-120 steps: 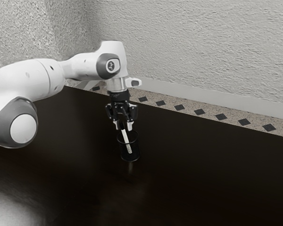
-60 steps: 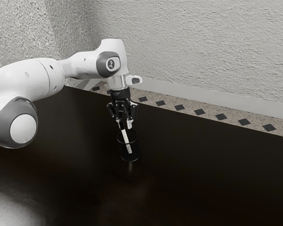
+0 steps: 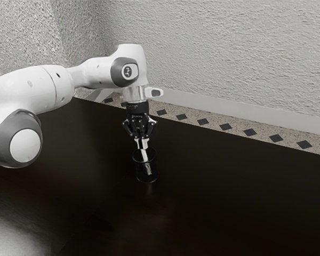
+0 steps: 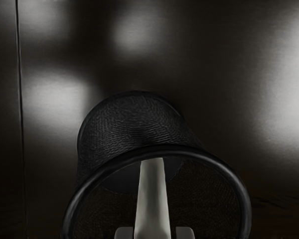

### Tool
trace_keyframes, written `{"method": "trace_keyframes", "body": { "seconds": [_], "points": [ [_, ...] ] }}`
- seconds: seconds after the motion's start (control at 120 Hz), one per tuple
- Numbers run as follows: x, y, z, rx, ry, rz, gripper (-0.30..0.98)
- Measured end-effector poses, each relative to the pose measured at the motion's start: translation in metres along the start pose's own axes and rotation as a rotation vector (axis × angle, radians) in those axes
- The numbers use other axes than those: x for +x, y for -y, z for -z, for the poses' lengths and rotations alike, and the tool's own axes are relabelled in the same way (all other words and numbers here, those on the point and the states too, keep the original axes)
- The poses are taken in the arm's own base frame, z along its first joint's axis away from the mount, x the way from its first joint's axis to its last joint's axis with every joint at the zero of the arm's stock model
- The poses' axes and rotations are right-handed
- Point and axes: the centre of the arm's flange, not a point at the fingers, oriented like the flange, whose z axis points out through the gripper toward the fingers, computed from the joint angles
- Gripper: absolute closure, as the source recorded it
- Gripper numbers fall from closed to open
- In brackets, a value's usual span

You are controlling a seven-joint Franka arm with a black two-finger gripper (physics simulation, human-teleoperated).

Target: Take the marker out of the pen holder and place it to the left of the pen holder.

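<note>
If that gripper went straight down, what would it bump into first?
The pen holder: the marker in the gripper reaches down inside it and would probably press on its floor first, though depth is unclear.

Hand [image 3: 142, 143] now closed on the upper marker [image 4: 153, 199].

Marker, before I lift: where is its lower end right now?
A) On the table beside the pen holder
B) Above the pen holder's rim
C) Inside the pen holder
C: the wrist view shows the marker running down past the rim of the pen holder, and the exterior view shows its lower part within the holder's wall.
</note>
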Motion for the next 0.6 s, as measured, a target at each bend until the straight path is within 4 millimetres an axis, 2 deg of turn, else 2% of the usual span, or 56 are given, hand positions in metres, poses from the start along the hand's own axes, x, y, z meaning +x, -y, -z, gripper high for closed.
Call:
{"method": "trace_keyframes", "body": {
  "seconds": [0.033, 0.167, 0.292, 0.358, 0.408, 0.467, 0.6],
  "points": [
    [-0.002, -0.001, 0.004, 0.001, -0.005, 0.001, 0.74],
    [-0.026, -0.011, 0.041, 0.017, -0.049, -0.006, 0.76],
    [-0.074, -0.024, 0.091, 0.046, -0.106, -0.015, 0.77],
    [-0.089, -0.024, 0.103, 0.054, -0.118, -0.011, 0.77],
    [-0.092, -0.015, 0.107, 0.055, -0.114, 0.004, 0.77],
    [-0.092, 0.004, 0.102, 0.054, -0.085, 0.035, 0.77],
    [-0.084, 0.057, 0.071, 0.060, 0.053, 0.123, 0.76]
  ]
}}
